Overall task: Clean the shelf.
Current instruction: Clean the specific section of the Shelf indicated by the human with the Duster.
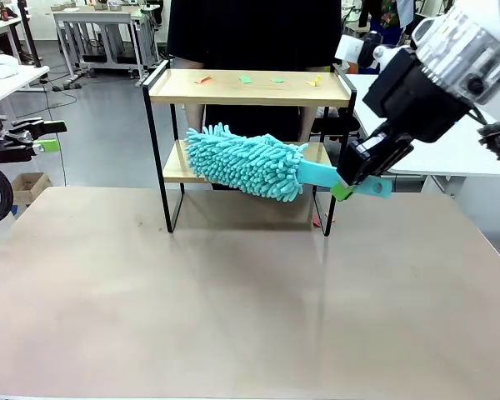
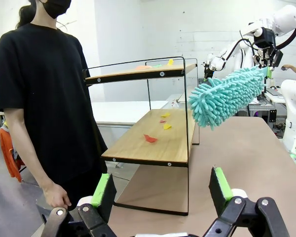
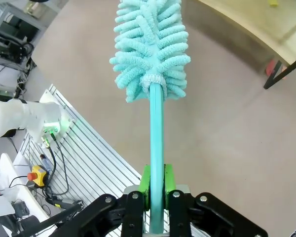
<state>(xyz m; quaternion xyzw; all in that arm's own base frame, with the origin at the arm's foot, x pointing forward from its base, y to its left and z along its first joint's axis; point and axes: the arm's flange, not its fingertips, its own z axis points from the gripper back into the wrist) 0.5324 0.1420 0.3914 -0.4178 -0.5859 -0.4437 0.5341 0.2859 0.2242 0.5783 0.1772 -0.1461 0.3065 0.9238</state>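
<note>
The shelf, a small two-tier rack of two light wooden boards in a thin black metal frame, stands at the middle of the far edge of the beige surface. Small paper scraps in orange, green and yellow lie along the top board. In the left wrist view, red and yellow scraps lie on the lower board of the shelf. One red scrap lies on the surface beside the shelf's front right leg.

The right arm's fingers are clamped on the flat turquoise handle of a turquoise chenille duster. The right wrist view shows the green pads of these fingers pressed against both sides of the handle, with the fluffy head of the duster pointing away from them. The head is held clear of the surface, in front of the shelf's open front, at a height between the two boards. Whether it touches the lower board's front edge cannot be told.

The left arm's fingers are at the left edge of the surface, well apart from the shelf. In the left wrist view these fingers are spread wide and grasp nothing.

A person in a black shirt stands behind the far edge, directly behind the shelf, one hand hanging down.
</note>
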